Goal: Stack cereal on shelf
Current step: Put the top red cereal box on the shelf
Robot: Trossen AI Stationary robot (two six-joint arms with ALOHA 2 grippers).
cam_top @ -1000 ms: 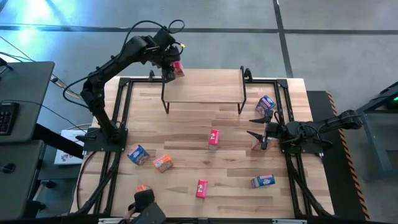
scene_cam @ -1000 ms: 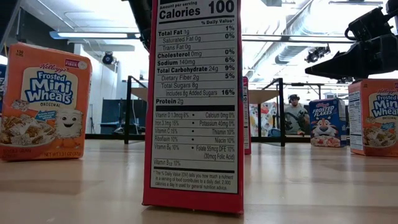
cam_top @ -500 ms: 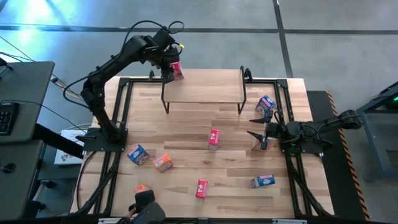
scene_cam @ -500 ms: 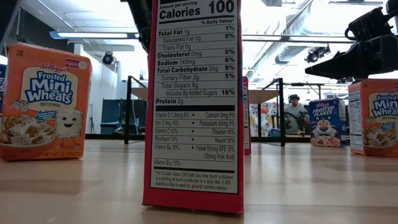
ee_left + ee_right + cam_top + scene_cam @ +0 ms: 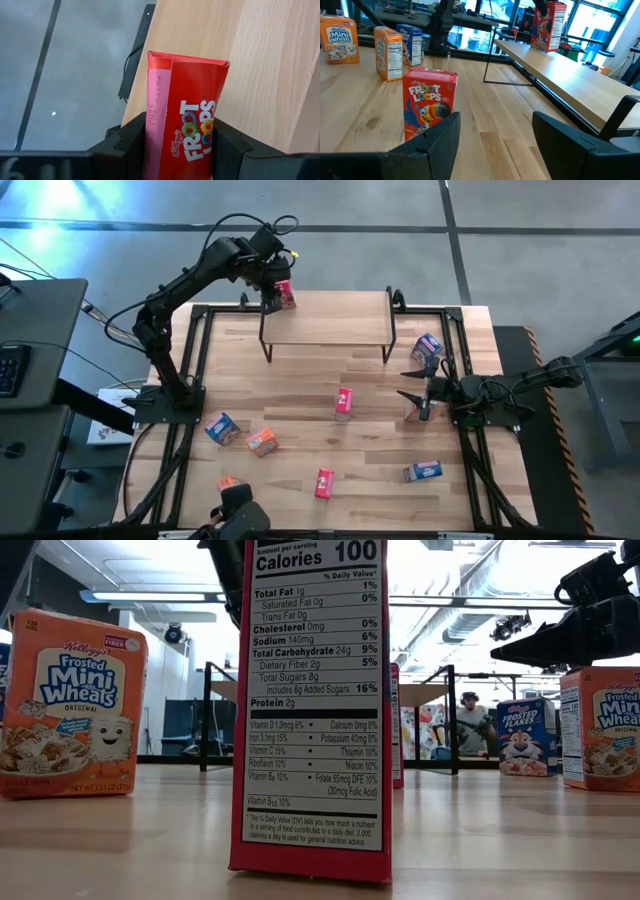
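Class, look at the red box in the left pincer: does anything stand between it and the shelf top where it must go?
Nothing visible does. The left pincer is shut on the red box, held at the left end of the shelf, and the board beside the box is bare wood.

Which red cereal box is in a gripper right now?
The red Froot Loops box clamped in the left gripper at the shelf's far left corner. The other two red boxes stand free on the table.
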